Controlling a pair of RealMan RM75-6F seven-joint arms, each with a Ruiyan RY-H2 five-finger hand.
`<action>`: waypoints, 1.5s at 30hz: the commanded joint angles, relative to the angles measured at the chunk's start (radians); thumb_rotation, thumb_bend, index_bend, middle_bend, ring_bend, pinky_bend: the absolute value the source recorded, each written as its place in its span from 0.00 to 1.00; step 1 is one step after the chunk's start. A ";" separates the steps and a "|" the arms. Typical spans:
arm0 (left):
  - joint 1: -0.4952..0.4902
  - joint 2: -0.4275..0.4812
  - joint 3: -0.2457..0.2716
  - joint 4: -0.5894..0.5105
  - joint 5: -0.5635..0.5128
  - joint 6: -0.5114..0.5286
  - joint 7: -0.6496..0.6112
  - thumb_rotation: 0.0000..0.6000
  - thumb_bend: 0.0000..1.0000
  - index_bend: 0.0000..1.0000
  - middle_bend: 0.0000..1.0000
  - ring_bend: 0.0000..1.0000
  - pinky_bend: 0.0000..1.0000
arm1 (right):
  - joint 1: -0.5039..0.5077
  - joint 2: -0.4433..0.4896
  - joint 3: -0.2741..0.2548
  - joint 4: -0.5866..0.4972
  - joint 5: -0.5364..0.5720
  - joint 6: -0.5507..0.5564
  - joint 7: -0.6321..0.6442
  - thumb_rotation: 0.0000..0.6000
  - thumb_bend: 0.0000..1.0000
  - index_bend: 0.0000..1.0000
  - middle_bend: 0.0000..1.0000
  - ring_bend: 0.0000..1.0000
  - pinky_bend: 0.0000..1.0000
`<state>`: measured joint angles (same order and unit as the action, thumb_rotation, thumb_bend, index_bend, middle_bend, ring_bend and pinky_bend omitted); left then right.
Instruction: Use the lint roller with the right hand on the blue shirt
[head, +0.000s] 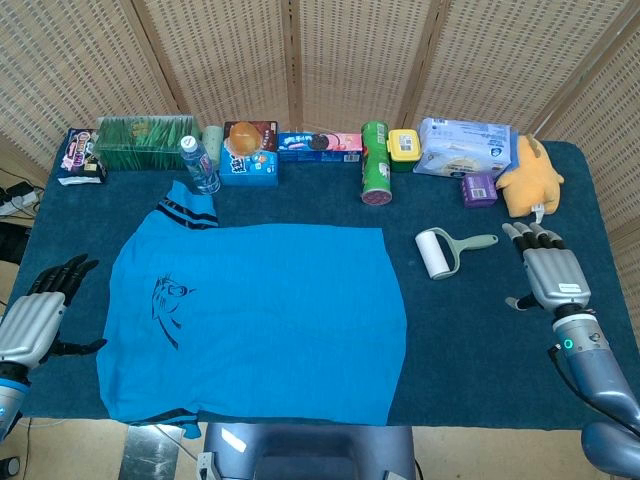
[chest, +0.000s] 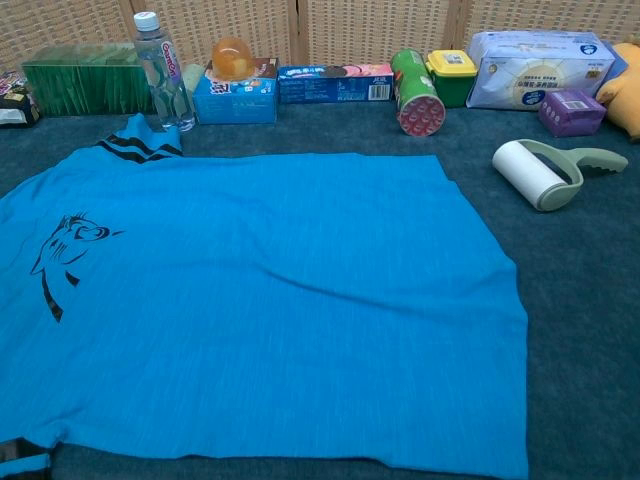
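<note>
The shirt (head: 255, 320) is spread flat on the table (head: 480, 340), nearest the robot. The right hand (head: 548, 270) rests beside it, fingers (head: 530, 236) apart, nothing held. The roller (head: 446, 248) lies untouched just beyond the shirt's right edge, so reaching is judged the step; its handle must be grasped next.

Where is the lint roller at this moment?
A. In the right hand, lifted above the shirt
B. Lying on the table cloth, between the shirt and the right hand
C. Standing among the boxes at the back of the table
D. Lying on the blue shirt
B: the lint roller lies on the dark table cloth, off the edge of the blue shirt, and the right hand is beside it, not touching.
</note>
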<state>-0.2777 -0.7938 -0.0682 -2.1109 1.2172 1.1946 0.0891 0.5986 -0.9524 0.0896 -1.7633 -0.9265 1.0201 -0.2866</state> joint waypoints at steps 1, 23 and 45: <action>-0.001 0.002 -0.002 0.000 -0.002 0.001 0.000 1.00 0.08 0.00 0.00 0.00 0.02 | 0.003 -0.008 0.004 0.011 -0.008 -0.010 0.001 1.00 0.00 0.00 0.00 0.00 0.09; 0.052 0.026 0.030 -0.050 -0.007 0.068 0.052 1.00 0.08 0.00 0.00 0.00 0.02 | 0.145 -0.188 -0.014 0.467 -0.218 -0.435 0.205 1.00 0.03 0.00 0.00 0.00 0.11; 0.062 0.031 0.026 -0.101 -0.087 0.103 0.129 1.00 0.08 0.00 0.00 0.00 0.02 | 0.241 -0.360 -0.065 0.788 -0.497 -0.580 0.490 1.00 0.10 0.00 0.00 0.00 0.12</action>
<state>-0.2154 -0.7629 -0.0423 -2.2114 1.1304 1.2976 0.2177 0.8317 -1.3036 0.0315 -0.9866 -1.4128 0.4497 0.1942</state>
